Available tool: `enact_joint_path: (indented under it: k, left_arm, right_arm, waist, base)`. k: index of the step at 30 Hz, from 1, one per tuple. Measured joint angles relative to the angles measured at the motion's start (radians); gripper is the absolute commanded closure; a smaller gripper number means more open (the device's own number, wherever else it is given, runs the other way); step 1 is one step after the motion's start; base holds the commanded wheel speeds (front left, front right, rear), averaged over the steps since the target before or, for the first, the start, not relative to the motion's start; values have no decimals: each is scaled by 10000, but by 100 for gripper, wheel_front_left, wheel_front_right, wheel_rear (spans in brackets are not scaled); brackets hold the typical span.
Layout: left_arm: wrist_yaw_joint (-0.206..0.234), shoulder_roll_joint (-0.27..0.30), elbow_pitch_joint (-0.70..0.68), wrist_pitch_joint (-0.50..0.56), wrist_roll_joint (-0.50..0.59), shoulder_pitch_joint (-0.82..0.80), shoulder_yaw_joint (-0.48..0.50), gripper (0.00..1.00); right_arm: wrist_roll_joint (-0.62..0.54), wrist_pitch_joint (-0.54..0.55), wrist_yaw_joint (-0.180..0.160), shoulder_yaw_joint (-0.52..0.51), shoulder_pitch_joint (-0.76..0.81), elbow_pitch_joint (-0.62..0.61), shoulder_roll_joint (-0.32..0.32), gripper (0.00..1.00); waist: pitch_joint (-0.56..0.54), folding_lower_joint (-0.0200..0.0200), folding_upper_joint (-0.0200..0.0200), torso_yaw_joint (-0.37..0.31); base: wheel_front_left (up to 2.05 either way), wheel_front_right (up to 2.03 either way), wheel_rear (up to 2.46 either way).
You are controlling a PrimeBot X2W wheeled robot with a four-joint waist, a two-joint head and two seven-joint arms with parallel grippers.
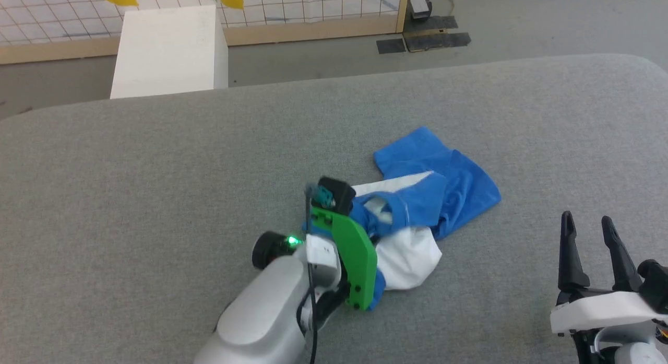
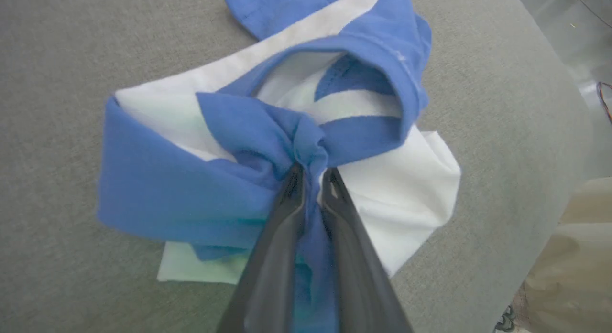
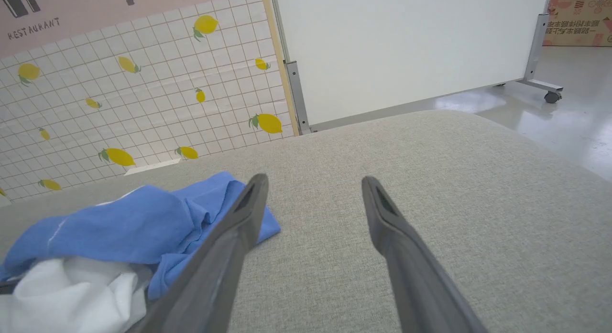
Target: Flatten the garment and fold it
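On grey table [image 1: 156, 171], left pincer [image 2: 311, 173] gripping bunched garment [image 1: 433, 197], right pincer [image 1: 586, 220] agape — white box [image 1: 167, 50] beyond.

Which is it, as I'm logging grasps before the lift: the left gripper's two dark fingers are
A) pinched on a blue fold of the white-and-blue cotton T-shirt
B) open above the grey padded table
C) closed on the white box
A: in the left wrist view, the left gripper has its jaws nearly shut on a bunched blue fold of the white-and-blue cotton T-shirt.
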Motion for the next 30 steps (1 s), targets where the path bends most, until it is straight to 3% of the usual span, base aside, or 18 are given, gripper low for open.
enact_joint_path:
  k: [2, 3, 4, 11, 16, 21, 25, 27, 30]
  left_arm:
    - [96, -19, 441, -132, -67, 9, -184, 60]
    - [132, -33, 598, -238, -140, -2, -253, 14]
    - [134, -46, 709, -357, -198, -35, -320, 0]
    - [144, -65, 545, -1218, -656, -495, -522, 0]
    - [180, 155, -679, -1977, -694, -673, -182, 0]
    - [890, 986, -2297, -3350, -140, -252, 499, 0]
    - [1325, 1639, -3448, -5129, 399, 882, 980, 0]
    - [1549, 1814, -3856, -6247, 606, 1597, 1271, 0]
    - [2027, 1977, -4176, -6886, 1057, 2688, 1854, 0]
  right_arm:
    - [2, 0, -2, 31, -62, 15, -2, 0]
    - [2, 0, 0, 44, -104, 27, 0, 0]
    - [2, 0, 0, 46, -139, 35, 0, 0]
    - [0, 0, 0, -58, -133, 146, -2, 0]
    - [-8, 0, -2, -134, -38, 159, -2, 0]
    - [-15, 0, -2, -201, 97, 102, -2, 0]
    - [-15, 0, -2, -174, 130, -75, 0, 0]
    - [-17, 0, 0, -182, 209, -163, 0, 0]
    - [-19, 0, -2, -171, 298, -198, 0, 0]
  waist:
    - [69, 0, 0, 0]
    - [96, 0, 0, 5]
    - [112, 0, 0, 22]
    - [-38, 1, 0, 254]
    - [-350, 0, 0, 436]
    - [-638, 0, 0, 613]
    - [-812, 1, 0, 684]
    - [-860, 1, 0, 687]
    - [-896, 0, 0, 654]
  base:
    - [0, 0, 0]
    - [0, 0, 0]
    - [0, 0, 0]
    - [0, 0, 0]
    - [0, 0, 0]
    - [0, 0, 0]
    - [0, 0, 0]
    - [0, 0, 0]
    - [0, 0, 0]
